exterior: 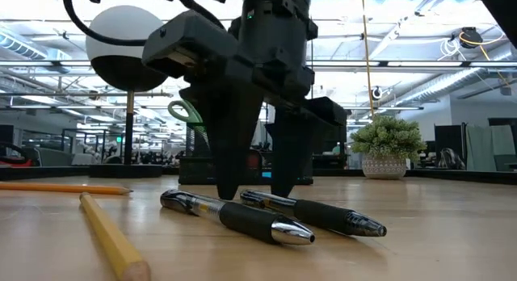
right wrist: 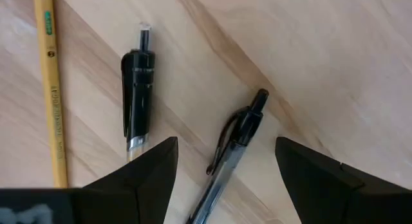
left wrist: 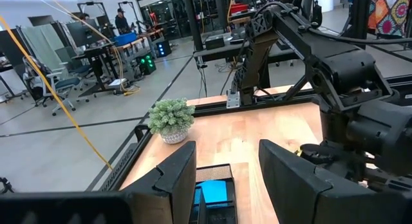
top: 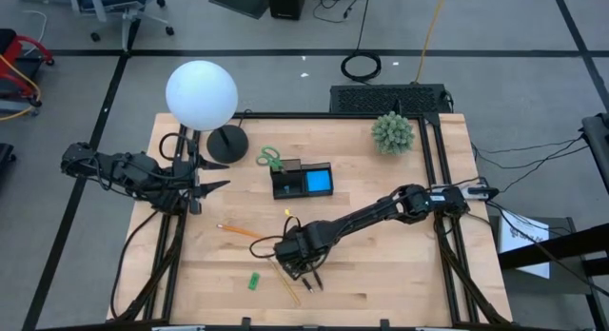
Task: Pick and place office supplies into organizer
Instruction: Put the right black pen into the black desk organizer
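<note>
Ideally, the released right end effector (right wrist: 225, 179) lowers squarely astride the slim black clip pen (right wrist: 233, 147) on the wooden bench (right wrist: 335, 63) before clenching.

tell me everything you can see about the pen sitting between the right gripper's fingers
The pen is a slim retractable one with a dark clip, a black push button at its end and a see-through barrel. In the low view it has a black rubbery grip and a dark tip. It lies flat on the wooden table, near its front edge, angled beside a second dark pen without touching it. The right gripper stands open astride it, fingers either side, not yet closed.
</note>
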